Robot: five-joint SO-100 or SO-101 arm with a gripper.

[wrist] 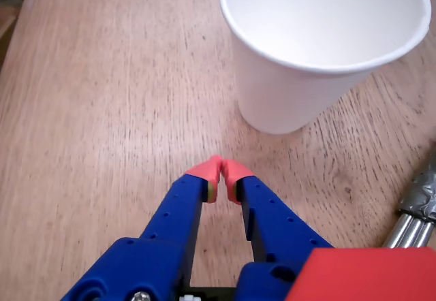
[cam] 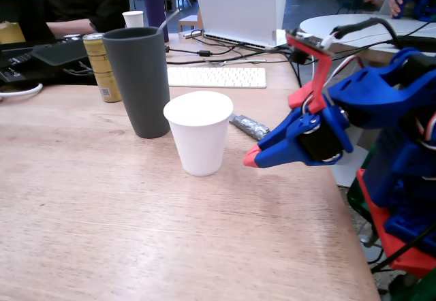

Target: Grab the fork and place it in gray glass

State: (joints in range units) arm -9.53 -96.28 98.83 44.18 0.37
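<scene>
Fixed view: gray glass (cam: pixel 139 80) left-behind paper cup (cam: pixel 199 132); fork (cam: pixel 249 127) behind-right

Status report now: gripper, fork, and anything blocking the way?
Gripper shut, empty, low over table. Fork lies behind white paper cup, not grabbed. Gray glass upright. White cup stands directly ahead of the fingertips.

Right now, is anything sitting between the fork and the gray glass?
Yes. In the fixed view the white paper cup stands between the taped utensil handle, presumably the fork, and the gray glass. The shut gripper holds nothing.
</scene>
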